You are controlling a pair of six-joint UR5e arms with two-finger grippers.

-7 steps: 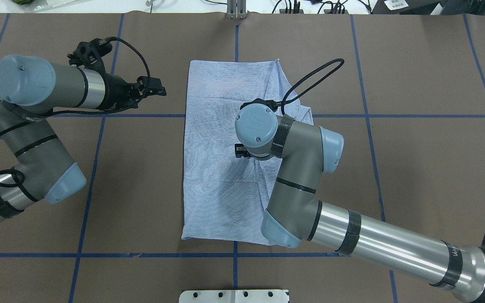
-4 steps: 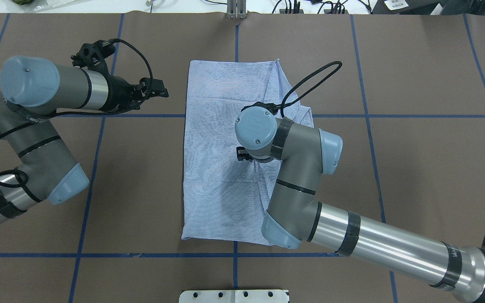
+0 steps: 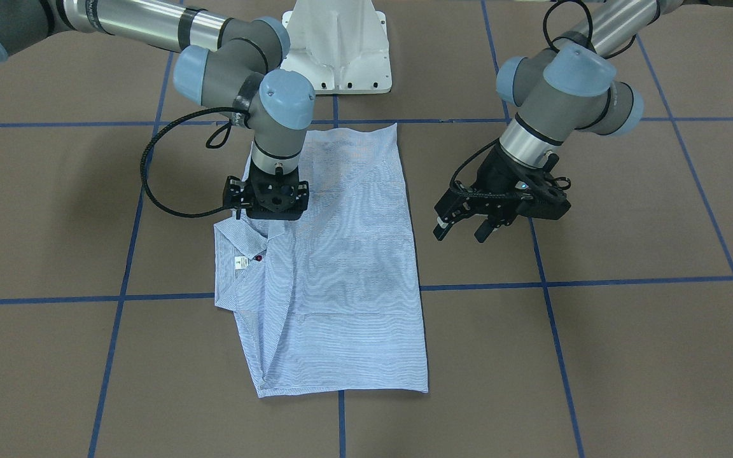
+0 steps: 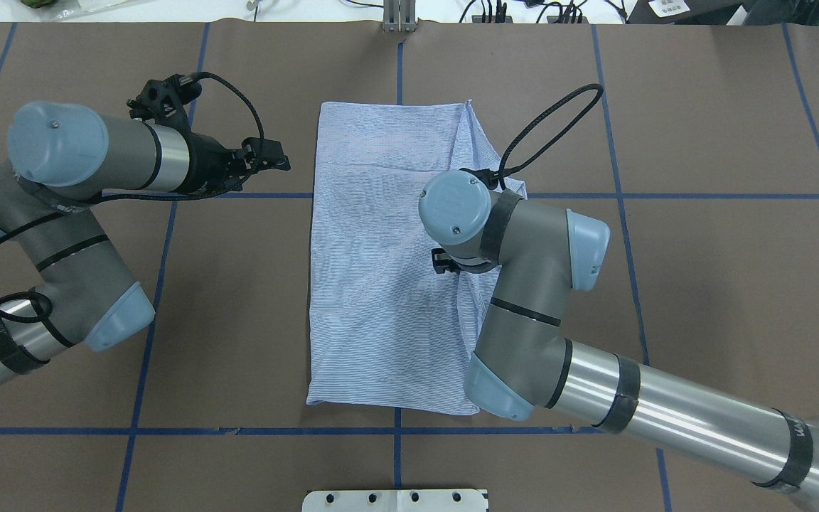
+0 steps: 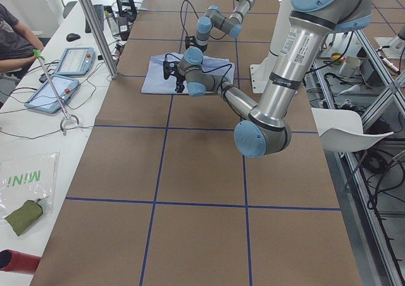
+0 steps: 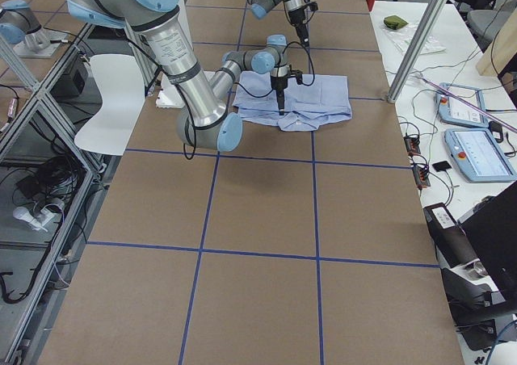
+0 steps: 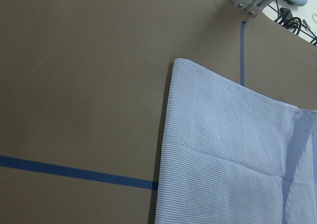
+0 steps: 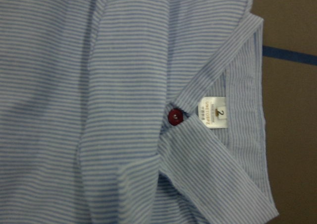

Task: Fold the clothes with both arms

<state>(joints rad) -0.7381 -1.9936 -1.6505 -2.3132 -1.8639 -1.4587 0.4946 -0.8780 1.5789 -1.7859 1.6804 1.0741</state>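
Spreading black fingers (image 3: 441,227) beside the finely striped folded shirt (image 3: 341,273), left gripper (image 3: 462,230) hovers; right gripper's (image 3: 269,213) over the shirt, state unclear.

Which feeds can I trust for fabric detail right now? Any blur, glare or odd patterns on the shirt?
Exterior front-facing: wavy moiré across the shirt, not real creases. Overhead exterior: same moiré, plus bright glare on the right arm. Right wrist-mounted: dim and slightly soft, yet the red button and neck label read clearly. Left wrist-mounted: sharp, evenly lit.

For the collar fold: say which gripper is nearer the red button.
Right. The right gripper sits over the shirt beside the red button; left gripper is beyond the shirt's opposite edge.
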